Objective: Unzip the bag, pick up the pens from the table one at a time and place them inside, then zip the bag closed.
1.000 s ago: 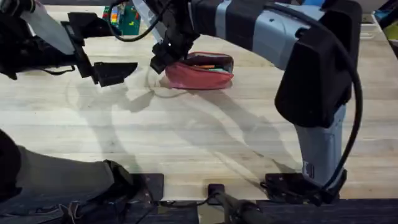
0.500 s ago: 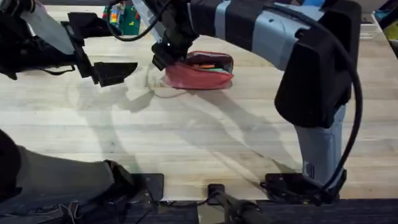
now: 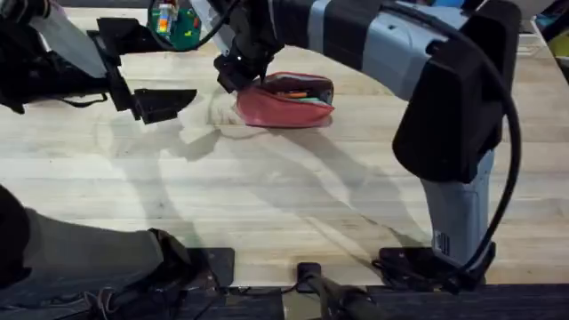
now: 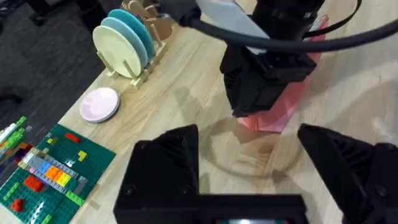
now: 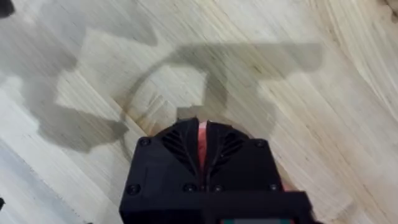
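Right hand [image 3: 233, 71] pinched narrow at the bag's [image 3: 284, 102] end — left hand [image 3: 147, 93] wide.

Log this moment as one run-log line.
right claw: shut on bag end | left claw: open, apart | pens: inside | bag: open

Wide bare table [image 3: 267, 196] in front of the bag [image 3: 286, 102], right gripper [image 3: 233, 73] blocking the bag's left end, left gripper [image 3: 142, 76] farther left, plate rack [image 4: 134, 43] and brick baseplate [image 4: 53, 165] beyond the bag
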